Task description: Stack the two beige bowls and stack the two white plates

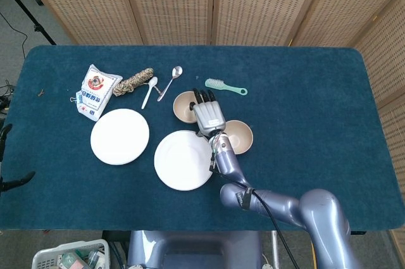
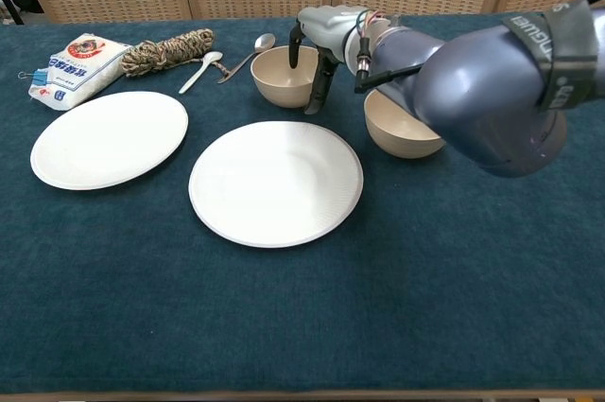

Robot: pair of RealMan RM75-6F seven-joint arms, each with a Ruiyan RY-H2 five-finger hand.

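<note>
woven screens stand behind a table (image 1: 316, 155) covered in dark blue cloth, and the landmark on it is the beige bowl near the spoons (image 1: 186, 107) (image 2: 286, 76). the right hand (image 1: 209, 116) (image 2: 321, 38) sits right over that bowl's right rim, with fingers dipping over the rim on the inner side and a thumb down along the outer wall; whether they actually pinch the rim cannot be told. just right of this bowl, partly behind the forearm, stands the second beige bowl (image 1: 240, 135) (image 2: 402, 132), apart from the first. in front of the landmark bowl lies one white plate (image 1: 183, 160) (image 2: 275, 183), its far edge close to the bowl's base but not touching. to the left of that, well apart, lies the other white plate (image 1: 119, 136) (image 2: 109, 138). to the left of the landmark bowl are a metal spoon (image 1: 171, 81), a white spoon (image 1: 149, 91), a coil of rope (image 1: 133, 81) and a flour bag (image 1: 96, 90); a green brush (image 1: 224, 86) lies behind and to its right. wide bare cloth runs right of the second bowl to the table edge. the left hand (image 1: 5, 155) barely shows at the far left edge, its state unclear.
</note>
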